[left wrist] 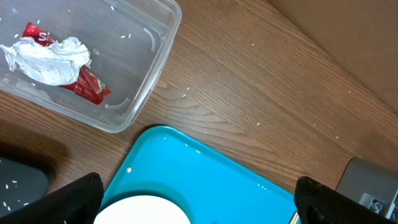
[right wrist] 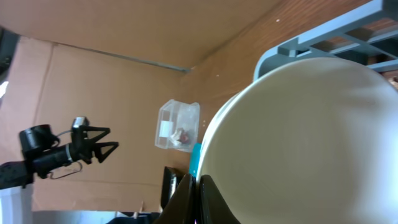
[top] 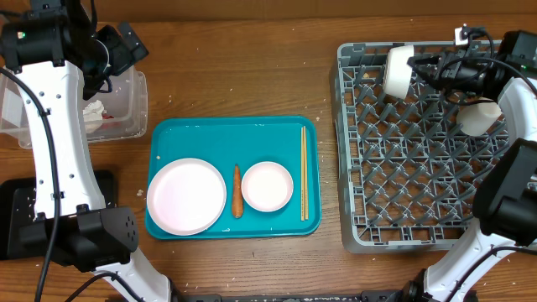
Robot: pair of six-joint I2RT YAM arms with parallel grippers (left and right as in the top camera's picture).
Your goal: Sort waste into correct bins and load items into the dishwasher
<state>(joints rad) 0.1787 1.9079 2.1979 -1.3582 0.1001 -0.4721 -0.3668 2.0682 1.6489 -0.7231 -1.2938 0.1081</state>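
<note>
White bowl [top: 399, 70] clenched at rim in my right gripper [right wrist: 198, 199], upper right of overhead frame, above top-left corner of grey rack [top: 346, 168].
Risk: edge-only hold; bowl may pivot, slip onto pegs, chip.
Cup [top: 478, 117] close by; knock possible.
Left gripper [left wrist: 202, 202] spread wide, empty, beside clear tub [left wrist: 163, 53].
Carrot [top: 237, 201] unsorted on teal tray [top: 235, 122].

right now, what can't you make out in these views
- Black tray: overhead view, the left arm covers most of it, so its contents are unreadable.
- Dish rack: right wrist view, the white bowl pinched in the right gripper fills the lower right of the frame and hides the pegs below.
- Plate: left wrist view, cut off by the bottom edge.
- Pale specks: left wrist view, too small to identify.
</note>
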